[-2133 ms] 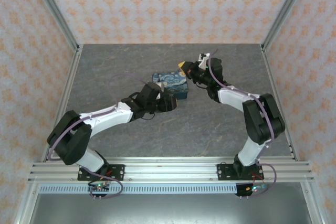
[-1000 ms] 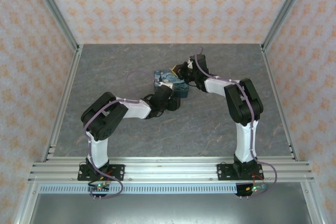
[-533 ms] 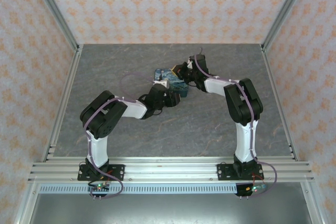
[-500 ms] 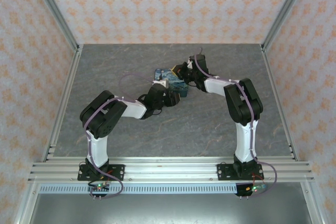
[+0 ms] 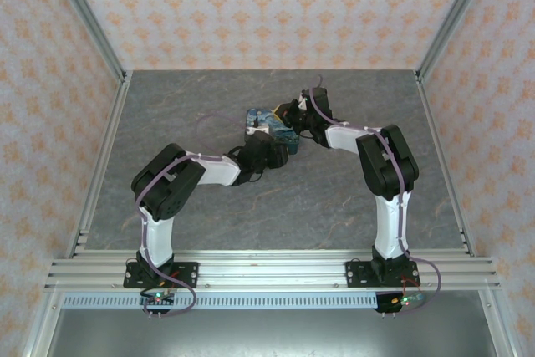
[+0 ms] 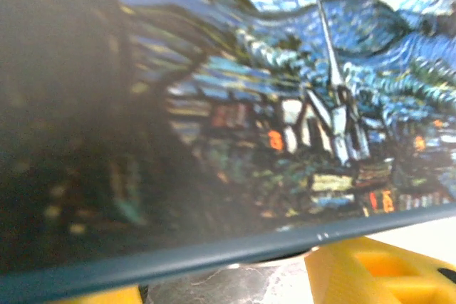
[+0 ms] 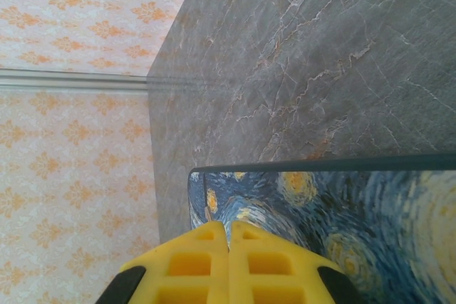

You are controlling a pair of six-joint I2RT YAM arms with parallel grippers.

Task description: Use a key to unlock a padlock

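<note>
The dark blue swirl-patterned box (image 5: 261, 119) lies on the bench (image 5: 184, 106) near its centre, slightly toward the far edge. The left gripper (image 5: 272, 145) meets the box at its near side; the right gripper (image 5: 287, 114) meets it at its right side. In the left wrist view the box (image 6: 299, 105) looms close and blurred, and the left gripper's yellow fingers (image 6: 363, 275) stand spread apart below the box's lower edge, with bare bench between them. It cannot be told whether they touch the box. In the right wrist view the right gripper (image 7: 228, 247) is closed, pad against pad, over the box's painted face (image 7: 342, 204). The padlock's position cannot be determined, as it is too small to distinguish among the box and fingers.
</note>
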